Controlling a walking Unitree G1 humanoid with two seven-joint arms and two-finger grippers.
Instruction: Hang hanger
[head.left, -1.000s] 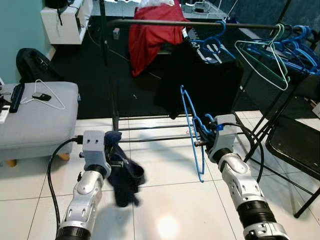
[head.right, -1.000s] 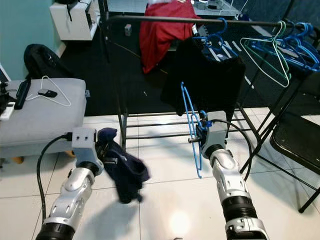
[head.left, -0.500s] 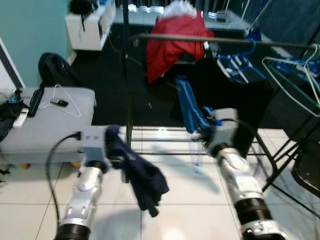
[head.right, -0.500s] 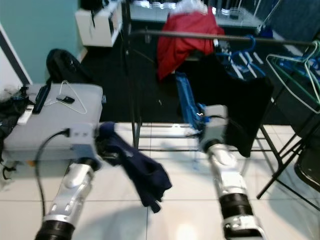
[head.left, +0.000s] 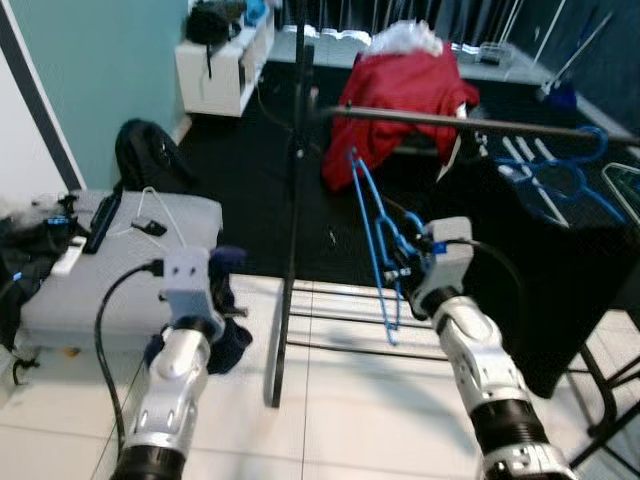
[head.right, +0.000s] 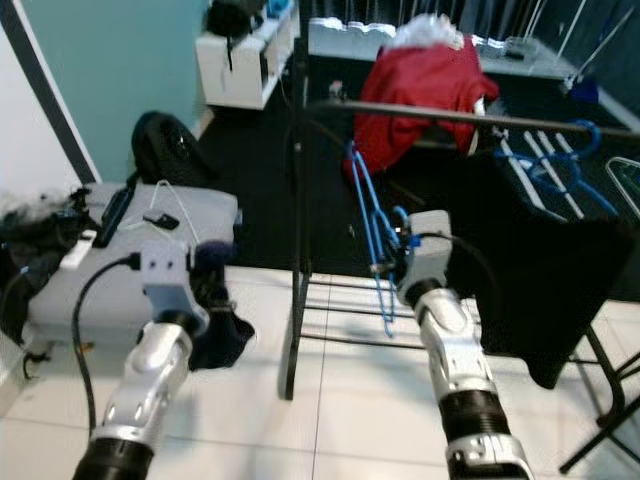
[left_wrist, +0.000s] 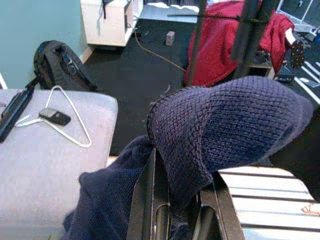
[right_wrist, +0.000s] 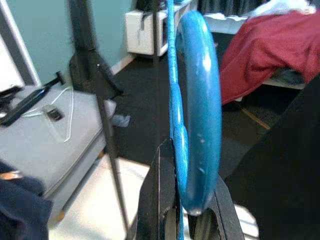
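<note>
I had turned and stepped closer, so the rail (head.left: 470, 122) stood nearer. My right jaws (head.right: 390, 262) stayed clamped on the blue hanger (head.left: 372, 235), below the rail; my left jaws (left_wrist: 172, 212) held the dark sweater (left_wrist: 220, 130).

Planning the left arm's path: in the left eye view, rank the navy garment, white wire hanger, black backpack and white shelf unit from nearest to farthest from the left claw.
1. Navy garment, held in the left claw.
2. White wire hanger, on the grey ottoman to the robot's left.
3. Black backpack, on the floor beyond the ottoman.
4. White shelf unit, against the left wall.
</note>
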